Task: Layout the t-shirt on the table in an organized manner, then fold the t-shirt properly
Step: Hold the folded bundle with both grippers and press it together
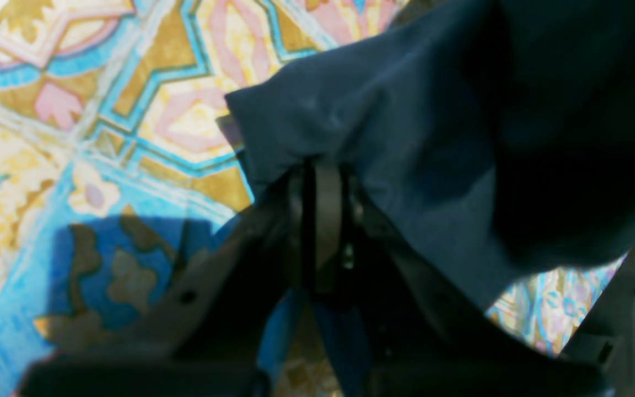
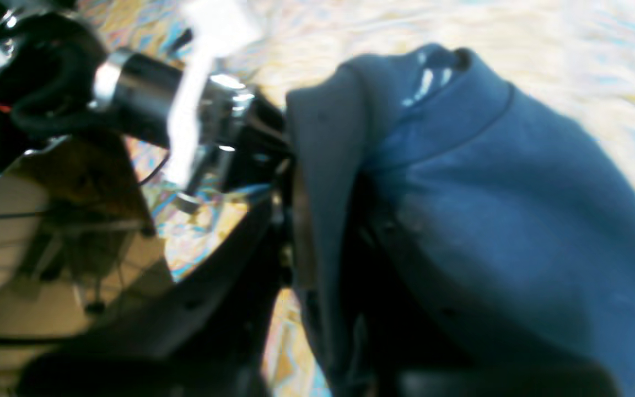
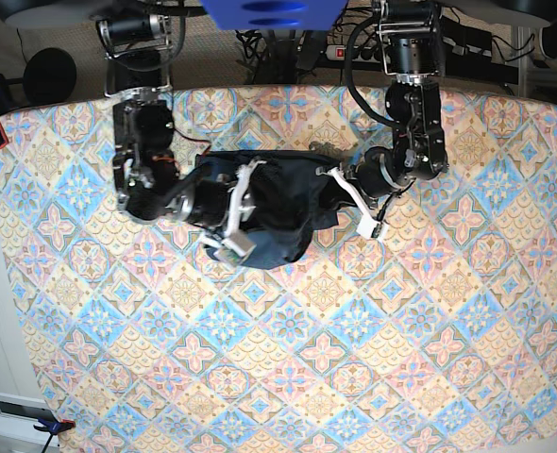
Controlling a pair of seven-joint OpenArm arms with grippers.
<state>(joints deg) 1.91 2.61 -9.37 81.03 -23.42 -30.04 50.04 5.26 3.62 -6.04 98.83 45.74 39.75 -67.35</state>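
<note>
The table [image 3: 430, 359] fills nearly everything from above, its pink, blue and cream diamond-tile cloth bare except near the far edge, where the t-shirt [image 3: 277, 209] hangs in a dark navy bunch between the two arms. It looks more bundled than spread, with a rounded belly sagging toward the near side and no sleeve or hem laid out flat that I can make out. Its long axis runs side to side, from one arm across to the other, so the coming move turns on bringing the right end over toward the left one along that line. The right gripper [image 3: 231, 219] is pinched closed on a fold of the t-shirt, the cloth draped over and past its jaws in the right wrist view. The left gripper [image 1: 320, 182] is likewise clamped tight on a gathered edge of the fabric, which fans out above the jaws in its own wrist view. Neither arm is nearer; each holds an end, and the layout step seems barely begun.
</note>
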